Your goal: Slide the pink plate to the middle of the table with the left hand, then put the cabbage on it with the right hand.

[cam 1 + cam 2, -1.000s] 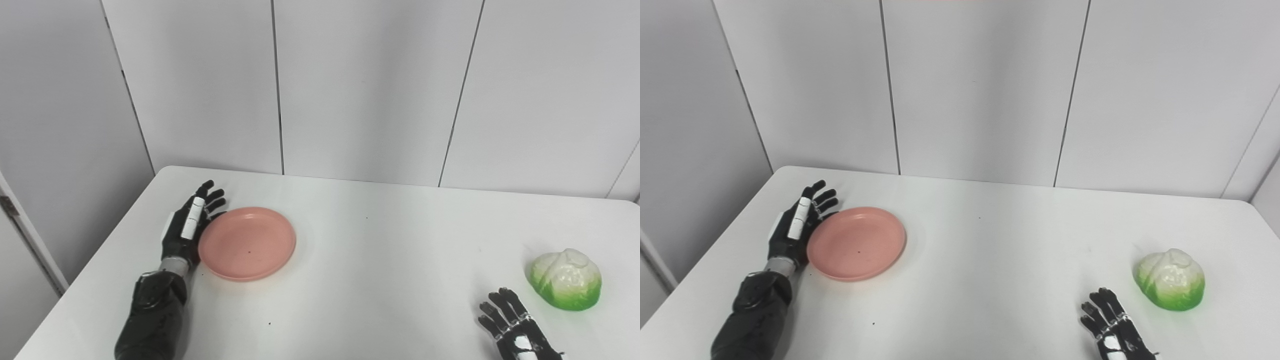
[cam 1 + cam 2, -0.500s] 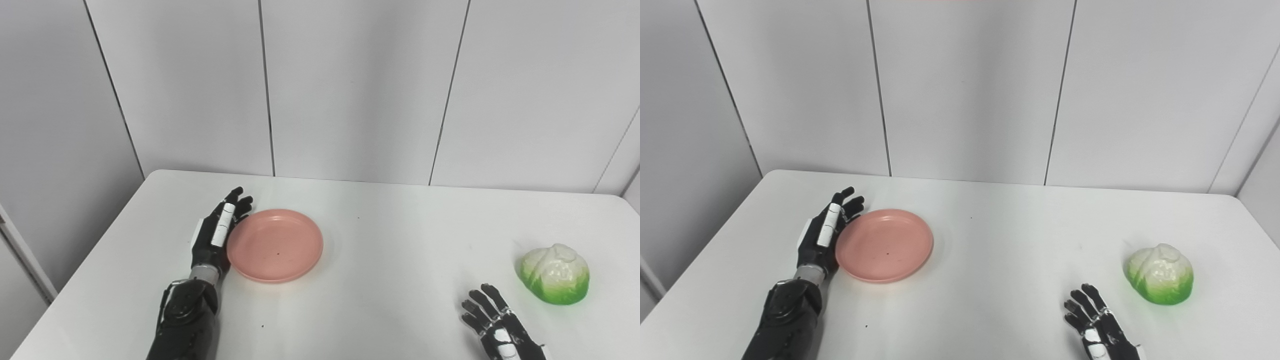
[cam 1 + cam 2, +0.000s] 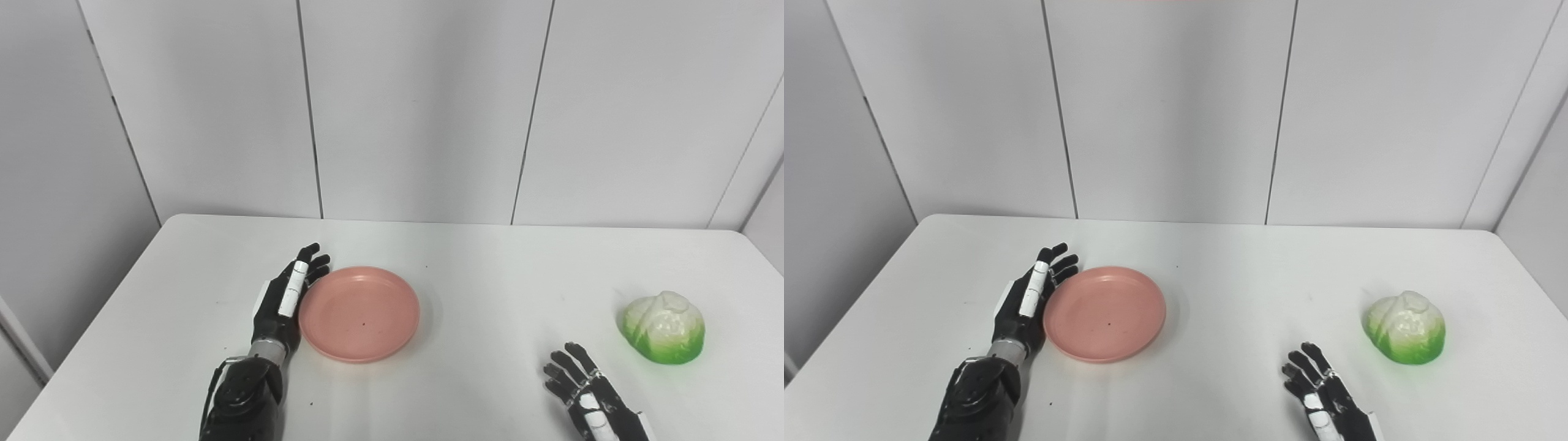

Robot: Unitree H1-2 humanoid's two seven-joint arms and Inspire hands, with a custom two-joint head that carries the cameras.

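You are pressing your left hand [image 3: 283, 301] — fingers straight, holding nothing — against the pink plate [image 3: 359, 312] at its 9 o'clock edge, left of table [image 3: 478, 263] centre, while your right hand [image 3: 589, 392] is lying spread and empty — cabbage [image 3: 663, 326] at its 1 o'clock.

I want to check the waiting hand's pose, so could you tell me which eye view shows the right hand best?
The right eye view: the right hand sits further inside the picture, fingers spread, holding nothing, short of the cabbage. The left eye view shows the same open hand nearer the picture's right side, with about as much cut off at the bottom edge.
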